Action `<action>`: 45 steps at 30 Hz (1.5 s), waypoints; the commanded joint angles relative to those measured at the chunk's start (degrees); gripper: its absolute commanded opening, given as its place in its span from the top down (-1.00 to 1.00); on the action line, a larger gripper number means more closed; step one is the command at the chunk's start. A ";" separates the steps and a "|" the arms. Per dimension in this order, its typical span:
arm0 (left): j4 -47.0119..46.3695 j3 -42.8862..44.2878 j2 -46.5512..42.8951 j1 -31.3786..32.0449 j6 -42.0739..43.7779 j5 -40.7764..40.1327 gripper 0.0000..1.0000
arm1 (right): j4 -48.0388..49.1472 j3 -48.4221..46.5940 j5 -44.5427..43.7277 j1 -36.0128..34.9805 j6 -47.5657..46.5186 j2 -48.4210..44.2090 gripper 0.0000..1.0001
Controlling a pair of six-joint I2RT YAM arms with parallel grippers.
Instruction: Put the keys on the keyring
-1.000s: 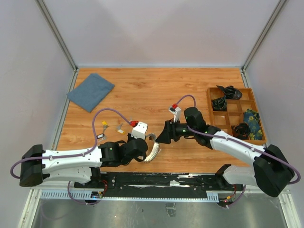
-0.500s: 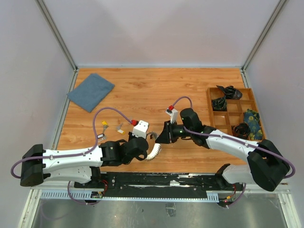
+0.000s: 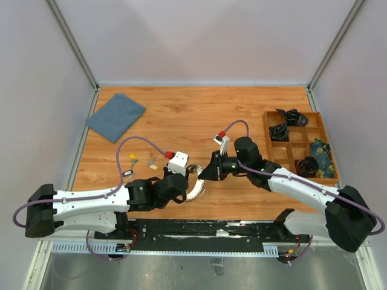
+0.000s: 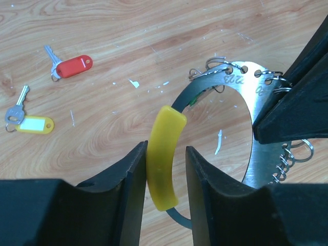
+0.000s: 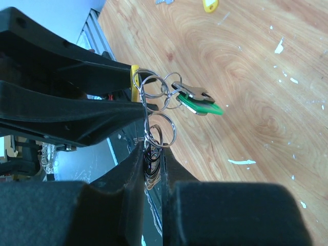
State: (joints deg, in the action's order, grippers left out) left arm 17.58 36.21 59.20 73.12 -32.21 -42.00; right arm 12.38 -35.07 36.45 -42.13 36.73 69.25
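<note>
The keyring (image 4: 246,102) sits between both grippers, close to the near edge of the table (image 3: 181,109), mid-width. The left gripper (image 4: 166,148) brackets its yellow sleeve (image 4: 166,123) with narrow jaws; a firm clamp cannot be confirmed. The right gripper (image 5: 152,151) is pinched on the ring's opposite side. Loose keys (image 4: 72,65) lie toward the left edge, so the left arm is nearer.

Stretching left arm (image 3: 91,205) from near-left base rightward along near edge. Reaching right arm (image 3: 302,184) from near-right base leftward, elbow bent. Meeting tip to tip near centre. Straddling keyring (image 4: 233,77) loosely with left gripper (image 4: 166,154), jaws slightly apart. Pinching it narrowly with right gripper (image 5: 152,148).
</note>
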 commanded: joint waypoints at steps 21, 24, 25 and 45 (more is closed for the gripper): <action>-7.35 6.55 -0.91 -0.17 13.56 -0.43 0.99 | -19.82 -10.92 -16.23 -1.07 -26.26 -26.04 -0.12; -12.08 7.31 -3.63 -0.09 21.93 3.92 0.99 | -18.87 -9.86 -22.35 -1.04 -33.31 -33.72 -0.14; -13.81 7.56 -4.86 -0.07 24.37 5.39 0.99 | -17.91 -9.19 -23.46 -1.08 -35.73 -36.24 -0.13; 0.15 31.11 0.67 -0.09 35.75 23.79 0.99 | -22.70 -18.91 -15.56 -1.08 -57.53 -44.87 0.04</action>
State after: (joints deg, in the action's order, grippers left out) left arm 8.95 61.89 57.23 72.88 5.50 -19.40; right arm -6.94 -51.29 21.04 -42.13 -19.77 24.01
